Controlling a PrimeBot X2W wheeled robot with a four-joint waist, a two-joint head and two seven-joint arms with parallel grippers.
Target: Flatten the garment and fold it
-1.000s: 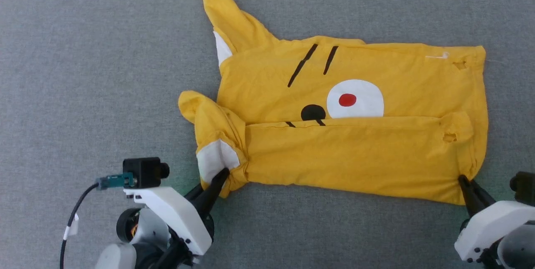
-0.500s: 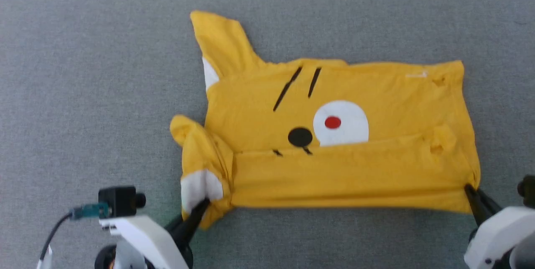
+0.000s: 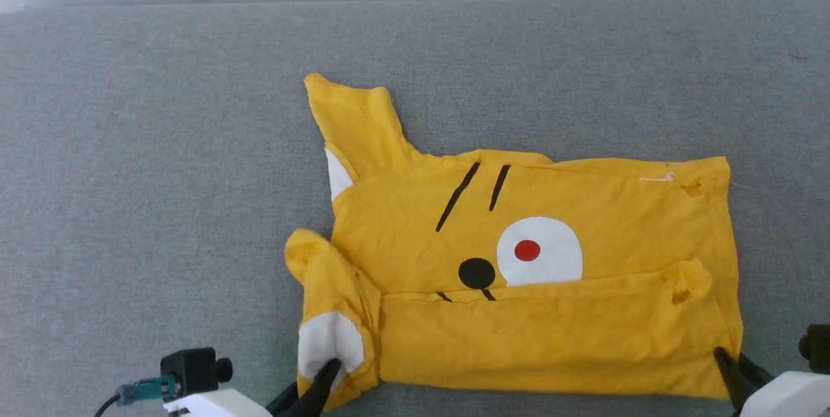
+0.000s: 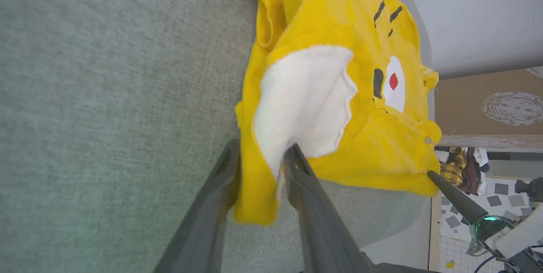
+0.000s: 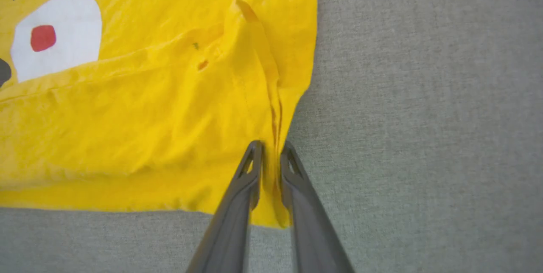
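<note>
The left end effector [image 4: 261, 164] straddles the near left sleeve at its white patch [image 4: 301, 99]. Cloth fills the gap between its fingers, but I cannot tell whether it is clamping. The right end effector [image 5: 270, 154] is opening on the near right hem corner. Both reach in from the near edge, fingers low, pointing far and slightly inward. The garment [image 3: 551, 222] lies on the grey bench [image 3: 162, 144], long axis left to right, sleeves left, hem right, its near strip folded over.
</note>
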